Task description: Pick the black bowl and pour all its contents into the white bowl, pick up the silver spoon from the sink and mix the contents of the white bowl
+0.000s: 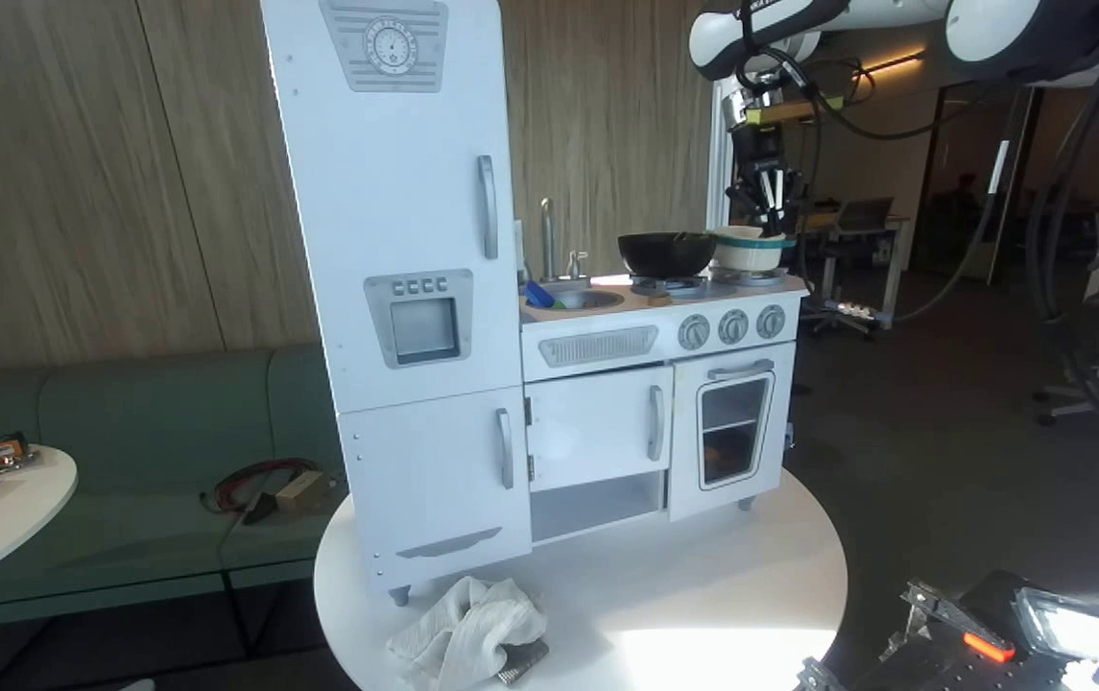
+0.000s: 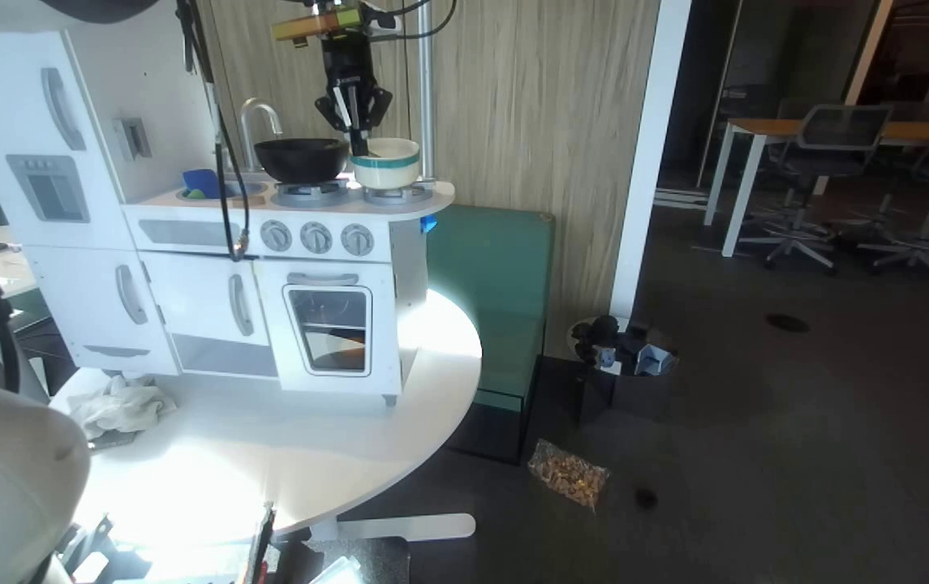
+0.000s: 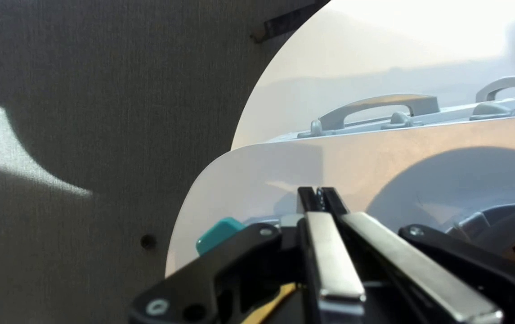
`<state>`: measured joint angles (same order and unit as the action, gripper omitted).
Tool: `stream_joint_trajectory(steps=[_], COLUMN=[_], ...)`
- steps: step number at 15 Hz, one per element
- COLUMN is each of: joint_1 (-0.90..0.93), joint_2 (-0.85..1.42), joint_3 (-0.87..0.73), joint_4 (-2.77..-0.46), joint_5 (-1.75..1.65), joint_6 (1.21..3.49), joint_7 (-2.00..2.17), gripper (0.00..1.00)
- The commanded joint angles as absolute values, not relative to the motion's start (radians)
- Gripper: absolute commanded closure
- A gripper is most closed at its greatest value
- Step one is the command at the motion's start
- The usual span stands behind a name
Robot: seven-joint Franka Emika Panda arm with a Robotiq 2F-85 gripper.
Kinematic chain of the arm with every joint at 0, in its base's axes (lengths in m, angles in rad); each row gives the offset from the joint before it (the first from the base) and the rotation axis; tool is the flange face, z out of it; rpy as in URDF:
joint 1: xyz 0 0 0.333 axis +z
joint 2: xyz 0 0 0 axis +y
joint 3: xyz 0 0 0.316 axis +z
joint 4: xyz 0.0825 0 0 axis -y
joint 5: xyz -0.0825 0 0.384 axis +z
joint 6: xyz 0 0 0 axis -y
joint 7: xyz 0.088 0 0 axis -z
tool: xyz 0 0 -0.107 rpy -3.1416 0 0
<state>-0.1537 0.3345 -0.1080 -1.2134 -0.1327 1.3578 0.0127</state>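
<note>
Black bowl [image 1: 666,258]: wide, round and dark, its sides curving in toward the base; it stands upright on a grey burner [image 2: 314,200], between the sink [image 1: 595,300] and the white bowl [image 2: 387,177].
White bowl: smooth, rounded and deep-walled, ringed below the lip by a teal band, with a teal handle [image 3: 219,235]; it sits upright on the neighbouring burner, just beside the black bowl.
Gripper [image 3: 319,194]: black body with bright metal links, pointing down at the white bowl's rim in both exterior views; whether it touches the rim cannot be told.
Fingers [image 3: 334,200]: drawn almost together, only a thin sliver showing between the tips; whether anything slim is pinched there cannot be told.
Sink contents: a flat blue piece [image 2: 203,180] leaning up from the grey basin, a small green piece [image 2: 196,194] beside it.
Tap [image 1: 547,240]: slim, silvery, arched at the top.
Toy kitchen [image 1: 597,432]: smooth white panels, curved grey handles, three ridged round knobs [image 1: 732,327], an oven window [image 2: 328,328] with rounded corners.
Cloth [image 1: 477,629]: white, thin, crumpled into folds on the round, glossy white table [image 1: 674,595].
Wall [image 1: 50,173]: grained, wood-look panels above a green padded bench [image 1: 155,413].
</note>
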Motion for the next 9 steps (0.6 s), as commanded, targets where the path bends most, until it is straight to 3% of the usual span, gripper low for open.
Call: stream_joint_trajectory(steps=[1, 9], joint_1=[-0.139, -0.120], joint_2=[0.345, 0.307], joint_3=[-0.095, -0.098], joint_4=[-1.201, -1.190], joint_5=[-0.133, -0.169], joint_6=[1.347, 1.359], joint_7=[0.005, 0.021], gripper=[0.95, 0.95])
